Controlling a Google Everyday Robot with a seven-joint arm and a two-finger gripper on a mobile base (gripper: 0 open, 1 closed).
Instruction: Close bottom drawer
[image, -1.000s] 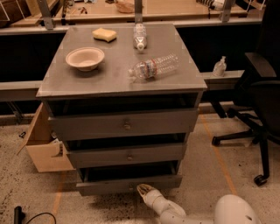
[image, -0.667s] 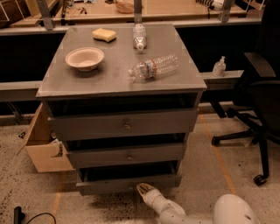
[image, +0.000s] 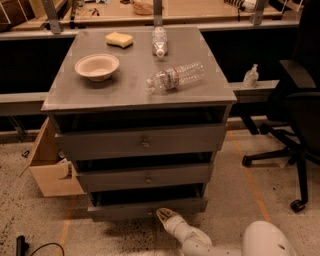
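The grey cabinet (image: 140, 95) has three drawers, and all three stand a little way out. The bottom drawer (image: 120, 210) is the lowest and slimmest one, pulled out a short way just above the floor, with a dark gap above its front. My gripper (image: 162, 214) is low in front of it, just right of the drawer's centre. Its tip is at the drawer front and it holds nothing. My white arm (image: 200, 242) reaches in from the bottom right.
On the cabinet top are a paper bowl (image: 97, 66), a yellow sponge (image: 119, 39) and two plastic bottles (image: 175, 77). An open cardboard box (image: 50, 170) stands on the floor to the left. A black office chair (image: 295, 115) stands to the right.
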